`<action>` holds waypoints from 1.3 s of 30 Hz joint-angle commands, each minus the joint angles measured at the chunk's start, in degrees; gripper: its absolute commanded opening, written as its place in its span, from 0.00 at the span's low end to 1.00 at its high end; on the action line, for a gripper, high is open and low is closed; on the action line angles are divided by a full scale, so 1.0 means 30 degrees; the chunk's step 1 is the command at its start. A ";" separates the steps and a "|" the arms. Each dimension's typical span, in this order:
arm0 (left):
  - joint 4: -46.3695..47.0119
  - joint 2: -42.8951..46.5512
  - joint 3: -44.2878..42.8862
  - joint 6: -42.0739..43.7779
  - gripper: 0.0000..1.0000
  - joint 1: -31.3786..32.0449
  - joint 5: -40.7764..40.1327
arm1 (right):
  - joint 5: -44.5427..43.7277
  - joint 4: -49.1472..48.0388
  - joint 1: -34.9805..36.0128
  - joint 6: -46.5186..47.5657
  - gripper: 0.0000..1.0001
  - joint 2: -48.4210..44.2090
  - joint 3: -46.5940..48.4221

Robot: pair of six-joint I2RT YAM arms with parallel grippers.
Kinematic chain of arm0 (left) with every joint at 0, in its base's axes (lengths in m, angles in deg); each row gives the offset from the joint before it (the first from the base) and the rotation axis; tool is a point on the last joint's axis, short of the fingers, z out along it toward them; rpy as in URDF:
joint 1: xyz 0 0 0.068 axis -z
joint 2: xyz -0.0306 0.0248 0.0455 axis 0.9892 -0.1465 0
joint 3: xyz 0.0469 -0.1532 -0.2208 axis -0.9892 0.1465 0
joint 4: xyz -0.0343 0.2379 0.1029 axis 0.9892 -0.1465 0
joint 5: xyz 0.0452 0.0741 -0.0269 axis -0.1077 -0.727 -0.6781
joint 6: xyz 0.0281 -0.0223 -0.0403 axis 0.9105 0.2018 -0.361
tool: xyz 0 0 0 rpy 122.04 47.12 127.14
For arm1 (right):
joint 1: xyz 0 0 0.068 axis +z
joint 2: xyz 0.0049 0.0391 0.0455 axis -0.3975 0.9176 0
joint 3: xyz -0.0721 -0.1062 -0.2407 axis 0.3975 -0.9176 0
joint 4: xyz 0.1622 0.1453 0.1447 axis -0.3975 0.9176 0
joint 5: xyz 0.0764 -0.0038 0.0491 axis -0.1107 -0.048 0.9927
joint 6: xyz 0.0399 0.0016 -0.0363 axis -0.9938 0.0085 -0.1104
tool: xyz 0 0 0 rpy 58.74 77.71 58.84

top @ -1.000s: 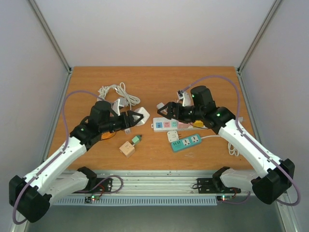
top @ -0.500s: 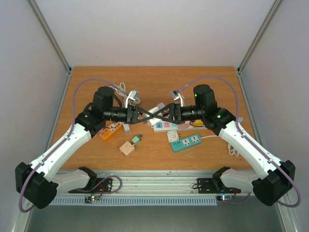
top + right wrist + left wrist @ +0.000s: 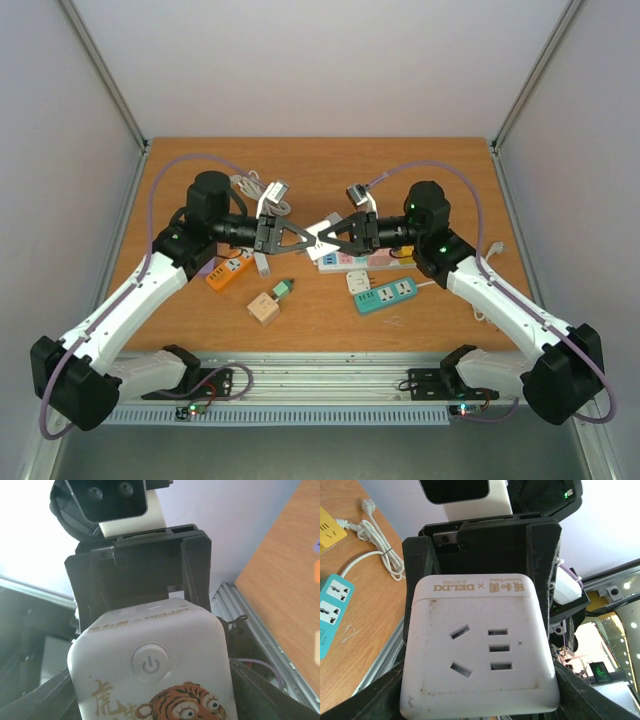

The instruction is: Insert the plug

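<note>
A white DELIXI cube socket (image 3: 318, 233) hangs in the air between both grippers over the table's middle. My left gripper (image 3: 303, 238) comes from the left and my right gripper (image 3: 333, 236) from the right, tips almost meeting. In the left wrist view the cube's face with socket slots (image 3: 477, 647) fills the gap between my fingers, with the right gripper's fingers flanking its far end. In the right wrist view the face with a power button and tiger print (image 3: 150, 670) sits between my fingers. A green plug (image 3: 284, 289) lies by a beige cube socket.
A white power strip with coloured sockets (image 3: 345, 260), a small white adapter (image 3: 358, 281) and a teal power strip (image 3: 385, 295) lie under the right arm. An orange adapter (image 3: 228, 270) lies under the left arm. A coiled white cable (image 3: 245, 185) lies behind.
The left gripper carried the white cube up and right to the middle. The right gripper swung left and met it, and its fingers now sit around the cube's other end.
</note>
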 commanded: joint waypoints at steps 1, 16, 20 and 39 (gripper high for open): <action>0.1960 0.0181 -0.0001 -0.0108 0.43 0.0054 0.1250 | 0.1507 -0.7642 -0.0057 -0.5114 0.63 0.0877 -0.0916; -0.7013 0.0501 -0.1950 0.4293 0.88 -0.0001 -0.5080 | -0.0392 -0.3146 -0.0039 -0.1990 0.25 0.1621 -0.0982; -0.8780 0.1309 -0.1960 0.5385 0.99 -0.0075 -0.9432 | -0.3964 0.3679 -0.0038 0.2406 0.22 0.0811 0.0185; -0.8442 0.9172 0.2221 0.7647 0.99 -0.0136 -2.1736 | -2.3407 1.5943 0.4404 0.8348 0.19 0.3503 0.4601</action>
